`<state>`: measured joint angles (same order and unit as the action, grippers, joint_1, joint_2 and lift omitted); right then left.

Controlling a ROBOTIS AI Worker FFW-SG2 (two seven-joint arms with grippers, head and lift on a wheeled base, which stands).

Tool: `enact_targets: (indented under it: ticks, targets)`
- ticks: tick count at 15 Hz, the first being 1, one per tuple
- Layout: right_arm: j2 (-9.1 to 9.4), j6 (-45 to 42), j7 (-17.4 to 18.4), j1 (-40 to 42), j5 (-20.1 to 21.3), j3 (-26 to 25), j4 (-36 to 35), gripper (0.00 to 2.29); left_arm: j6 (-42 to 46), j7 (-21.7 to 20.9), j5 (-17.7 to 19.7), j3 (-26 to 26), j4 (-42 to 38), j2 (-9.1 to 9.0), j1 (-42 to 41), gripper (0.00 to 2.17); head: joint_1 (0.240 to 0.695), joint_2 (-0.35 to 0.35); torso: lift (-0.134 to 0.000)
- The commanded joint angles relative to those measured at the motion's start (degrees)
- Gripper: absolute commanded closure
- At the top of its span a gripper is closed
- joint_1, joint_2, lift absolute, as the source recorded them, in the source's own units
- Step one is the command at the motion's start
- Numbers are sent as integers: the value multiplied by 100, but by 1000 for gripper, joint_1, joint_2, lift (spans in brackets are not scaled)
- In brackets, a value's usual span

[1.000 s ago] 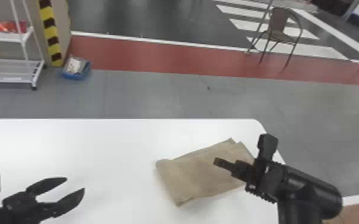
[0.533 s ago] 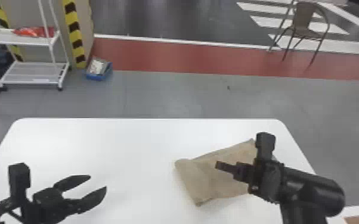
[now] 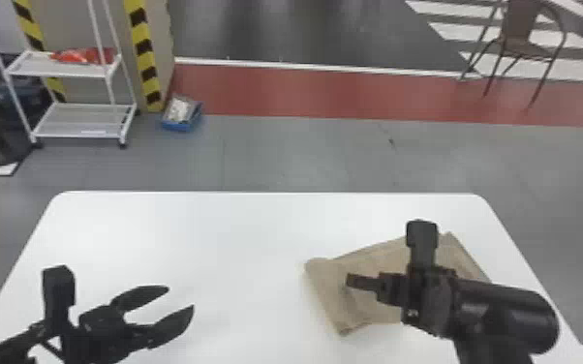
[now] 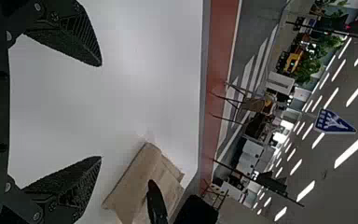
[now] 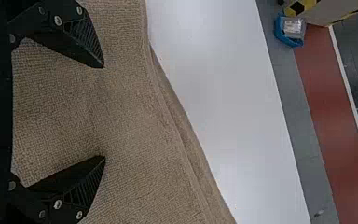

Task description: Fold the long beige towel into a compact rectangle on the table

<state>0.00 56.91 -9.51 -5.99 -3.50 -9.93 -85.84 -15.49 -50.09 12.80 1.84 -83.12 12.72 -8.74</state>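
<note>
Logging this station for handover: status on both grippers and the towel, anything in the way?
Left gripper open, left of towel. Right gripper open, above towel. Towel folded over, askew, ungripped. Right arm partly overhangs it.

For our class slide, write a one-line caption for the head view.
Two black tools over a white table, a folded beige towel beneath the right one.

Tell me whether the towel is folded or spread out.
Folded: the towel lies in overlapping layers, a lower layer's edge peeking past the upper one in the right wrist view.
</note>
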Motion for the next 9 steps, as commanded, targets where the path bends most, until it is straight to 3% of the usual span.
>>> enact_targets:
  ticks: [1, 9]
  targets:
    - [5, 1, 10, 1, -19, 220, 14, 215, 6, -1, 3, 9, -20, 2, -32, 194, 695, -112, 0]
    - [5, -140, 169, -87, -89, 852, 252, 215, 59, -27, 3, 44, -20, 28, -49, 194, 695, -49, 0]
